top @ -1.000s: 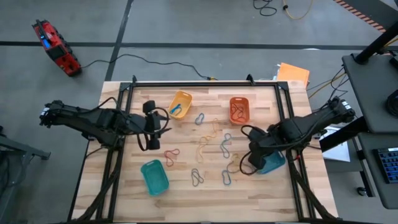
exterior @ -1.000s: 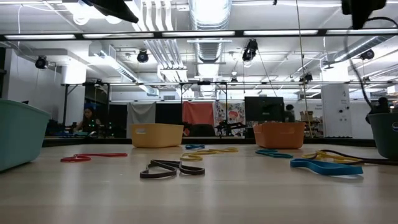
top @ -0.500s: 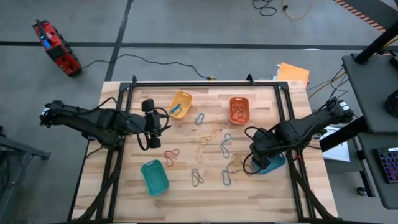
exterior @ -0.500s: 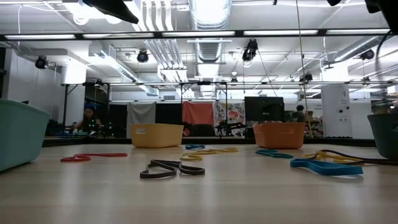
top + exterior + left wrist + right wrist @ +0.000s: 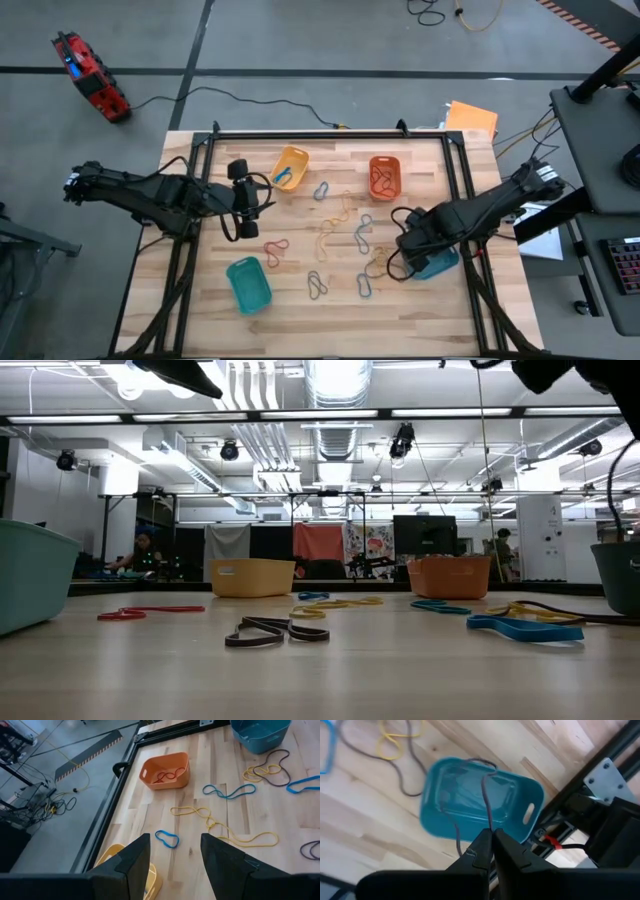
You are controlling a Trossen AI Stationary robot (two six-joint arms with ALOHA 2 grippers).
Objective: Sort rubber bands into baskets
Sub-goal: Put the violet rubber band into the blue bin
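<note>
High view: the right gripper (image 5: 408,250) hangs at the near-left edge of the blue-teal basket (image 5: 441,263); loose rubber bands (image 5: 340,240) lie mid-worktop (image 5: 300,310) between the yellow basket (image 5: 290,166), orange basket (image 5: 385,177) and teal-green basket (image 5: 248,284). The left gripper (image 5: 240,200) waits beside the yellow basket. Compared with a second earlier, the right arm has drawn back slightly toward the blue-teal basket; the left arm is unchanged.

Low view: the left gripper's finger tip shows at the top left; bands lie flat on the worktop. A dark arm part now crosses the upper right corner.

Left wrist view: the left gripper (image 5: 175,857) stands spread, holding nothing.

Right wrist view: the right gripper (image 5: 491,840) is pressed together, pinching a grey band (image 5: 487,805) that trails into the blue-teal basket (image 5: 435,820).

Procedure, as judged: keep the gripper centred over the basket opening, lower until the band's slack rests inside, then release; a loop draped over the rim may pull the band out.
</note>
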